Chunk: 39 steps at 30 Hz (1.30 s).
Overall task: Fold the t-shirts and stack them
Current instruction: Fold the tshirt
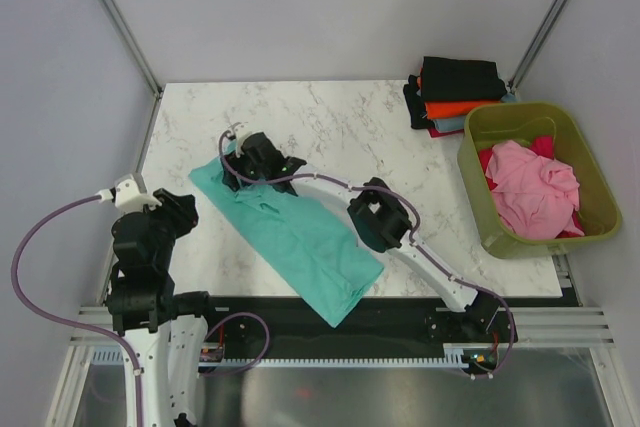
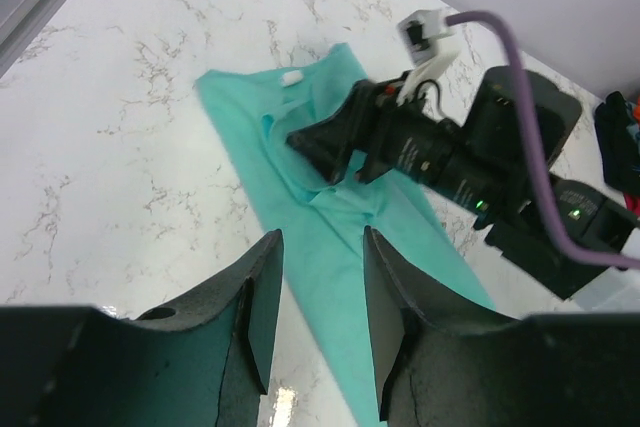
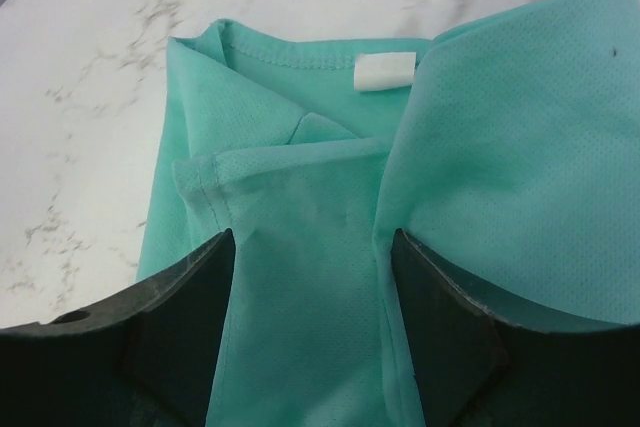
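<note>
Teal tee (image 1: 300, 242) lies part-folded in a long diagonal strip, centre-left on the table (image 1: 400, 127), collar end toward upper left. Right hand (image 3: 310, 242) is spread over the collar end near the white label (image 3: 385, 70), folded sleeve between its fingers, nothing pinched. Left hand (image 2: 322, 237) is spread and empty, at far left. Cloth judged light, limp and thin, so layers will shift. Best pinch is the hemmed collar edge or corners, all layers together. Folded stack (image 1: 455, 97) sits upper right.
</note>
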{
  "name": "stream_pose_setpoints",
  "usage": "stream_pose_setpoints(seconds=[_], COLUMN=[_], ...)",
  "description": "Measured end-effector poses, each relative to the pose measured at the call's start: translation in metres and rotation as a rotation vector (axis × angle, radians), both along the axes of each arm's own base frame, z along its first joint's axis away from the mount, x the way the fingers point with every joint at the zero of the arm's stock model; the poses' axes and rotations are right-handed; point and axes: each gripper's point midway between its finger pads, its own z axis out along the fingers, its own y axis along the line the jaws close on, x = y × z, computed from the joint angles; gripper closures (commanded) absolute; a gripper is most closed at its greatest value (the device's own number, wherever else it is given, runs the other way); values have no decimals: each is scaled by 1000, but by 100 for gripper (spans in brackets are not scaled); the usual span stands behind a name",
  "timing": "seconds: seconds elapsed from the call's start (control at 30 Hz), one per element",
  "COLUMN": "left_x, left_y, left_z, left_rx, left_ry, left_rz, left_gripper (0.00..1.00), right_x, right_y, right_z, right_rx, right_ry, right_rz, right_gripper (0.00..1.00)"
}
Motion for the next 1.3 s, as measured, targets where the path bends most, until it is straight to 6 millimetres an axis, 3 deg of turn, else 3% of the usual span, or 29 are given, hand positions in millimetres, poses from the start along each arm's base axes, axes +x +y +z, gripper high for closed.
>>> stream_pose_setpoints(seconds=[0.17, 0.37, 0.53, 0.63, 0.77, 0.97, 1.17, 1.3], left_x=[2, 3, 4, 4, 4, 4, 4, 4], left_y=[2, 3, 3, 3, 3, 3, 0, -1], left_z=[-3, -4, -6, -6, -6, -6, -6, -6], left_rx=[-2, -3, -4, -4, -4, -5, -10, -11], left_ry=[14, 21, 29, 31, 31, 31, 30, 29], left_rz=[8, 14, 14, 14, 14, 12, -6, -12], left_gripper=[55, 55, 55, 56, 56, 55, 56, 56], right_x=[75, 173, 230, 250, 260, 246, 240, 234], right_y=[-59, -158, -236, -265, -272, -238, -215, -227], right_z=[3, 10, 11, 11, 12, 24, 60, 93], right_rx=[66, 126, 184, 212, 246, 295, 334, 299], right_ry=[99, 139, 149, 145, 125, 131, 52, -2], right_rz=[-175, -447, -651, -714, -716, -578, -448, -452], right_gripper=[26, 28, 29, 29, 27, 23, 12, 5])
